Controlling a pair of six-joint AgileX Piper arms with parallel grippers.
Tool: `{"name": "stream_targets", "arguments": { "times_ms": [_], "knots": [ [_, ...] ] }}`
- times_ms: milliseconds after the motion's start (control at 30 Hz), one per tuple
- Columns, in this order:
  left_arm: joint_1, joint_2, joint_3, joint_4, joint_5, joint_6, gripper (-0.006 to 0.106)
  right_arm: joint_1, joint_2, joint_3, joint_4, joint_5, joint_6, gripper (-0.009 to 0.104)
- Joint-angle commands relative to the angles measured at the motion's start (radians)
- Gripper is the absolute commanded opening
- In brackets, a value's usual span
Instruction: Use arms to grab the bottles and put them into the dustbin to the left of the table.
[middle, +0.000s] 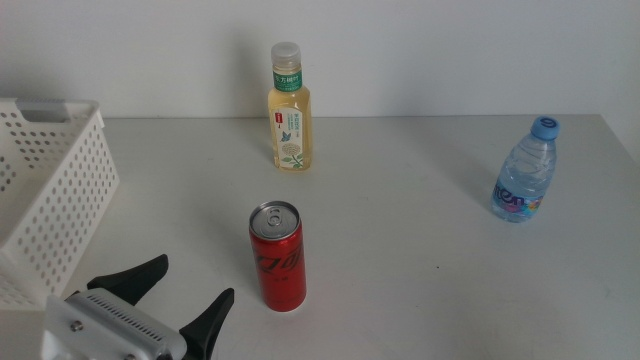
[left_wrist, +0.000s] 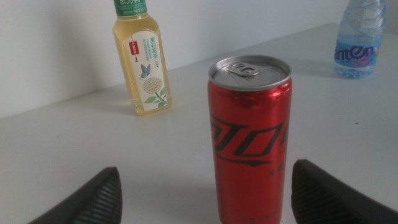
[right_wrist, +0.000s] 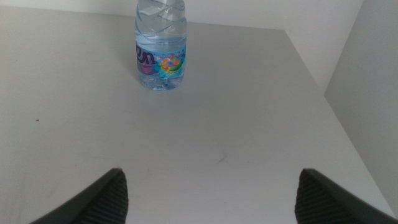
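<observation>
Red soda can (middle: 277, 256) stands upright on the table (middle: 420, 250), lined up ahead of the left gripper (middle: 180, 290), whose fingers are spread wide and hold nothing.

Its jaws sit just short of the can, one to each side in the wrist view, likely so a forward push brings them around it. The dustbin (middle: 50, 190) waits at the table's left (near this arm, so a short carry). The yellow tea bottle (middle: 288, 110) stands far back; the water bottle (middle: 524, 170) is well apart at the right, ahead of the right gripper (right_wrist: 208, 193), also wide apart and empty, apparently aimed at it.
</observation>
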Motion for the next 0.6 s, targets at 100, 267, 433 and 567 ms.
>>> {"name": "stream_targets", "arguments": {
  "times_ms": [100, 267, 433, 567],
  "knots": [
    [-0.007, 0.074, 0.008, 0.007, -0.223, -0.025, 0.093, -0.005, -0.021, -0.01, -0.011, -0.068, -0.009, 0.075],
    [-0.007, 0.084, 0.008, 0.017, -0.223, -0.037, 0.093, -0.005, -0.021, -0.01, -0.011, -0.068, -0.009, 0.075],
    [-0.007, 0.084, 0.008, 0.025, -0.224, -0.044, 0.093, -0.005, -0.021, -0.01, -0.011, -0.068, -0.009, 0.075],
    [-0.007, 0.086, 0.006, 0.055, -0.224, -0.086, 0.093, -0.005, -0.021, -0.01, -0.011, -0.068, -0.009, 0.075]
  ]
}}
